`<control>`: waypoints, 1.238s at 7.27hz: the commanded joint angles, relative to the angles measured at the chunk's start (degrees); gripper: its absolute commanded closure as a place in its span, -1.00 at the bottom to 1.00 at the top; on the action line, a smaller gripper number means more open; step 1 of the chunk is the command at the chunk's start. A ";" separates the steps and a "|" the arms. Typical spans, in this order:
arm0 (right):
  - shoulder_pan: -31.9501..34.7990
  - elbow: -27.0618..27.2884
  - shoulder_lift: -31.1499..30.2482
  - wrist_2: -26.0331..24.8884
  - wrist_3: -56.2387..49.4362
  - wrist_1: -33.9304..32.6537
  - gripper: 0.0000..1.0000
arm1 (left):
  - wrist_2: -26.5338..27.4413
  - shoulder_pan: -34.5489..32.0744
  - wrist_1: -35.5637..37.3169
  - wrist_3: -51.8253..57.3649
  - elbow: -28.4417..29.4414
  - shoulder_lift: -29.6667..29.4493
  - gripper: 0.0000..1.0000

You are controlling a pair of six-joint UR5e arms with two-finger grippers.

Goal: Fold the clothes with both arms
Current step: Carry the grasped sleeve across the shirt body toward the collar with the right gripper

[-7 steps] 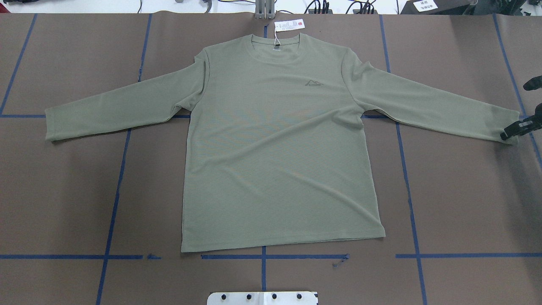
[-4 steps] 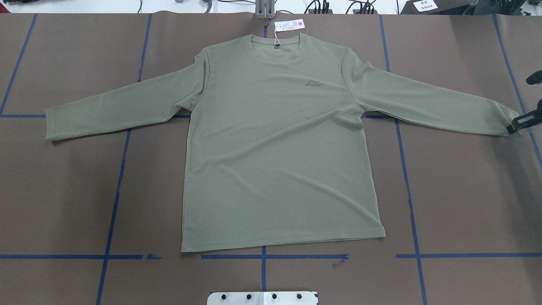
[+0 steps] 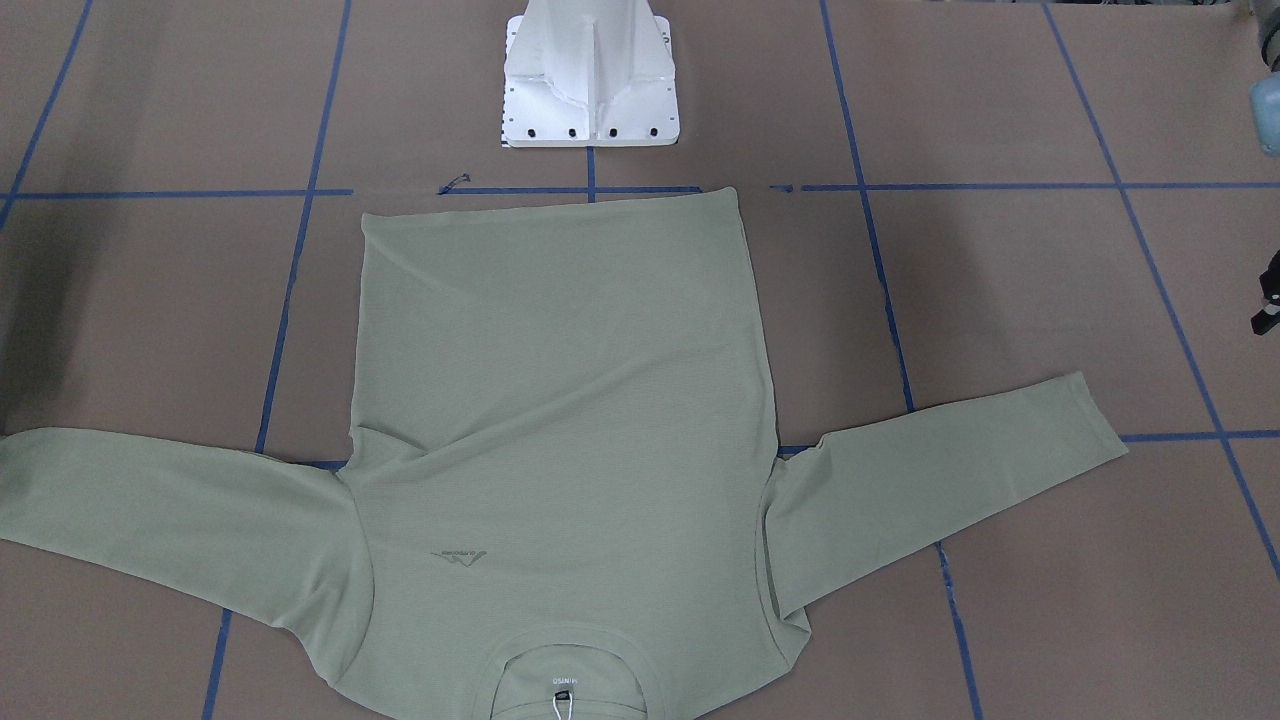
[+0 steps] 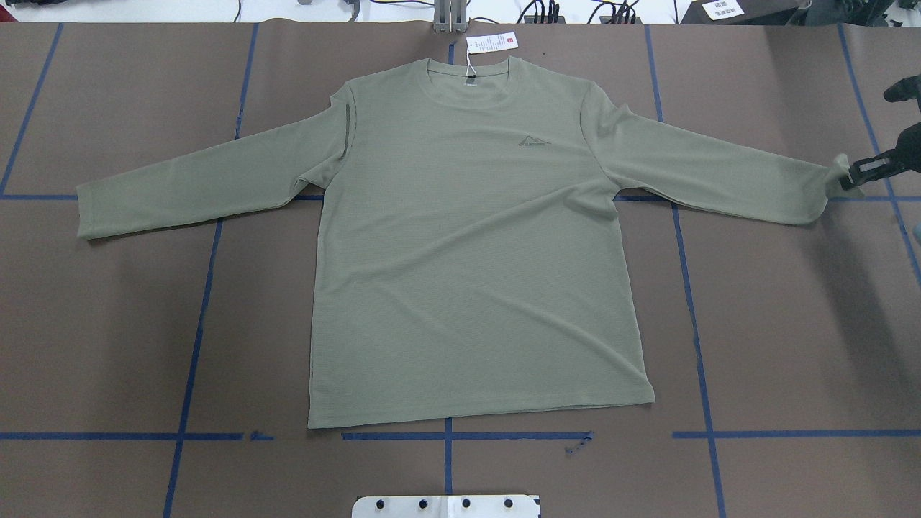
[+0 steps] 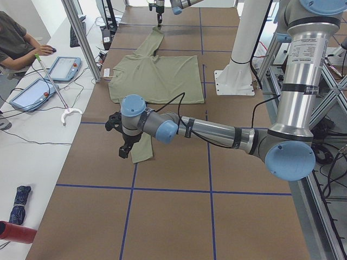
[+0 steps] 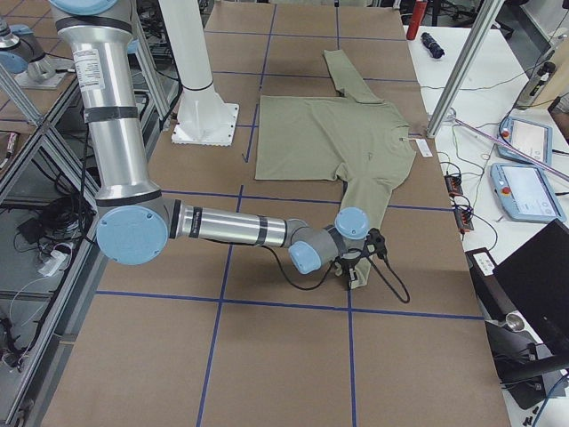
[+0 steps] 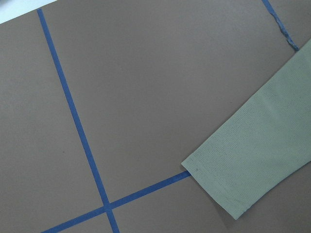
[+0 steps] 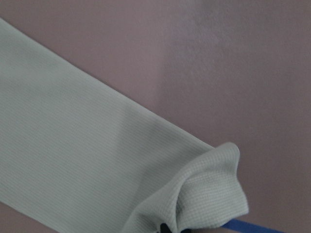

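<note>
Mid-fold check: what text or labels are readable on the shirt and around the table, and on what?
"MINISO": neck label inside the shirt collar, upside down in the front-facing view.
Chest logo: mountain mark with lettering beneath, too small to read.
Hang tag: print and red mark, too small to read.
White label beyond the far edge of the table: blurred.

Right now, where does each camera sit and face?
Front-facing: across the table, facing the pedestal; left arm's edge.
Overhead: behind the pedestal, over the shirt; right end effector.
Exterior left: table's end; left arm near.
Exterior right: opposite end; right arm near.
Left wrist: above a flat cuff; arm unseen.
Right wrist: above the pinched cuff.
All share the shirt.
</note>
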 commanded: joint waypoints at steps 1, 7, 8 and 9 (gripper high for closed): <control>-5.67 1.04 9.40 1.84 14.58 0.11 1.00 | -0.01 0.00 0.00 -0.09 -0.20 0.12 -0.99; -28.95 -0.35 42.39 -20.67 44.13 -8.42 1.00 | 0.26 0.00 0.09 0.00 0.07 0.13 -0.99; -32.74 -4.10 45.47 -26.75 44.87 -8.33 1.00 | 0.26 0.00 0.09 0.09 0.41 0.04 -0.99; -34.44 -8.49 47.59 -29.16 44.88 -8.07 1.00 | 0.26 0.00 0.09 0.09 0.42 0.12 -0.99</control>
